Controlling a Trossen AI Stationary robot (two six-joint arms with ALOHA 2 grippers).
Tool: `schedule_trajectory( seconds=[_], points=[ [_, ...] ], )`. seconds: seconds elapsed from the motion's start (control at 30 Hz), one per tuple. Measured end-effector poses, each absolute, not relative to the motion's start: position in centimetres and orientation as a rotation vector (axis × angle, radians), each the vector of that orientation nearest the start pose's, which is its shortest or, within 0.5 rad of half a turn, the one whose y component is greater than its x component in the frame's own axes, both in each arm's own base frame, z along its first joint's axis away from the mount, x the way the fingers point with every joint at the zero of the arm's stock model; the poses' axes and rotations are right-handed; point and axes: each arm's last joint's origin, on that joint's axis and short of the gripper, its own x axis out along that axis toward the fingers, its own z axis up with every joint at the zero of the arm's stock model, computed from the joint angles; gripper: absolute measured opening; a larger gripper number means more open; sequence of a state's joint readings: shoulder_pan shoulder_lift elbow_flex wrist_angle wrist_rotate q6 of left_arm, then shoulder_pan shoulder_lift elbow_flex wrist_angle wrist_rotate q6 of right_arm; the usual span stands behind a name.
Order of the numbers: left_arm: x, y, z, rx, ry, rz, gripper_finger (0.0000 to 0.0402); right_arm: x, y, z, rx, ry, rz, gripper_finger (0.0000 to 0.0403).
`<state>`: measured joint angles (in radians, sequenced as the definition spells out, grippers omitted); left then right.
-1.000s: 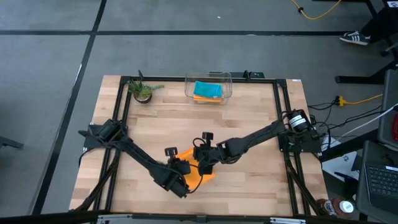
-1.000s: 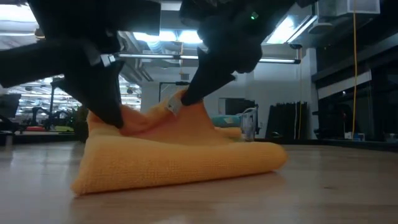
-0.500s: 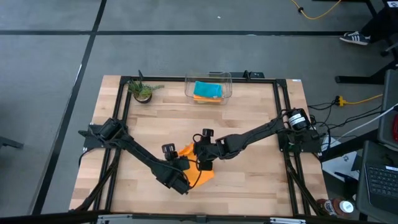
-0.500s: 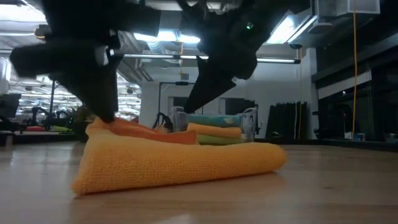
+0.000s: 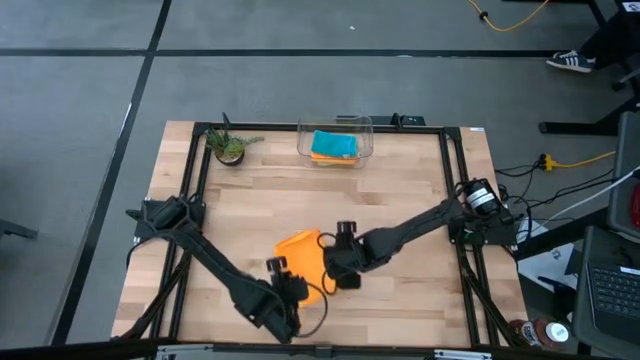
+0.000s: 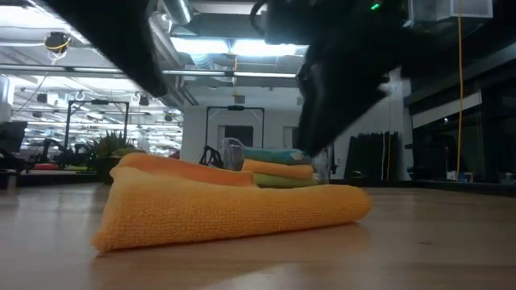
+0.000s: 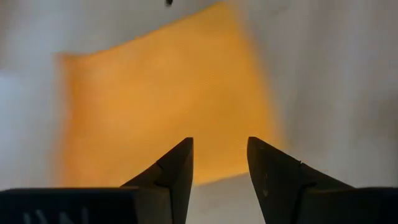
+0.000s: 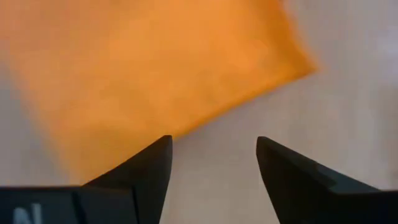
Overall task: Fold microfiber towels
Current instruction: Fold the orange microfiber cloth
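One orange microfiber towel (image 5: 298, 252) lies folded on the wooden table (image 5: 400, 180), flat on its underside, its layers stacked in the low view (image 6: 226, 205). My left gripper (image 5: 300, 290) hangs open just above the towel's near edge; its wrist view shows the towel (image 7: 161, 99) ahead of the open fingers (image 7: 219, 152). My right gripper (image 5: 332, 270) is open at the towel's right side, with the towel's corner (image 8: 143, 74) beyond its fingers (image 8: 214, 155). Other folded towels, teal on top (image 5: 333, 145), are stacked in the clear bin (image 5: 366, 140).
The clear bin stands at the table's far edge, and in the low view (image 6: 278, 165) it shows behind the orange towel. A small potted plant (image 5: 230, 148) sits at the far left corner. Black frame rails (image 5: 195, 180) run along the table's sides.
Both grippers have opened and let go of the orange towel's raised upper layer, which has dropped flat onto the lower layer. The left one has then risen, and both have drawn back toward the table's near edge, the right one also a little toward the right edge.
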<state>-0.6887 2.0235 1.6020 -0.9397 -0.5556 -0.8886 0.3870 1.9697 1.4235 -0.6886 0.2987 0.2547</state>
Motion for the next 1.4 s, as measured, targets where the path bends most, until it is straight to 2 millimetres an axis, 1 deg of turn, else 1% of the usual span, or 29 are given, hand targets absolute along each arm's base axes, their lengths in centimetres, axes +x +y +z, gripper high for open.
schedule_trajectory(
  seconds=[0.1,0.17,0.2,0.3,0.4,0.57,0.67,0.77,0.9,1.0,1.13,1.27,1.4],
  points=[
    [32.6,-25.8,19.7,-0.101,0.907,0.276,0.0144,36.1,15.9,17.7,-0.234,1.175,0.107,0.0236],
    [32.8,-26.4,19.1,-0.096,0.854,0.208,0.0144,35.7,16.8,17.2,-0.289,1.151,0.191,0.0236],
    [32.8,-26.6,18.6,-0.068,0.846,0.179,0.0144,35.5,17.2,16.9,-0.307,1.137,0.217,0.0236],
    [32.3,-26.9,17.6,0.015,0.877,0.114,0.0144,34.9,17.9,16.3,-0.322,1.134,0.238,0.0236],
    [32.3,-27.0,17.6,0.014,0.883,0.095,0.0144,34.8,18.6,16.3,-0.317,1.102,0.253,0.0236],
    [32.4,-27.1,17.7,0.097,0.874,0.038,0.0144,35.0,19.5,16.6,-0.276,1.051,0.328,0.0236],
    [32.5,-27.1,17.8,0.11,0.863,0.032,0.0144,35.1,19.5,16.6,-0.272,1.049,0.335,0.0236],
    [33.0,-26.4,17.7,0.07,0.888,0.039,0.0149,35.1,19.4,16.6,-0.271,1.048,0.334,0.0236],
    [33.5,-25.1,16.8,-0.032,0.947,0.065,0.0176,35.2,19.2,16.6,-0.267,1.049,0.327,0.0236],
    [33.5,-24.5,16.2,-0.055,0.985,0.064,0.0203,35.3,18.9,16.5,-0.263,1.05,0.322,0.0236],
    [33.6,-24.2,16.1,-0.059,0.988,0.069,0.0227,35.1,18.3,15.3,-0.254,1.047,0.315,0.0236],
    [33.7,-24.3,15.8,-0.057,0.989,0.069,0.0233,34.6,18.1,13.8,-0.232,1.021,0.337,0.0236],
    [33.7,-24.7,14.0,-0.05,1.046,0.046,0.0234,34.2,17.9,12.8,-0.219,0.993,0.34,0.0236]
  ],
)
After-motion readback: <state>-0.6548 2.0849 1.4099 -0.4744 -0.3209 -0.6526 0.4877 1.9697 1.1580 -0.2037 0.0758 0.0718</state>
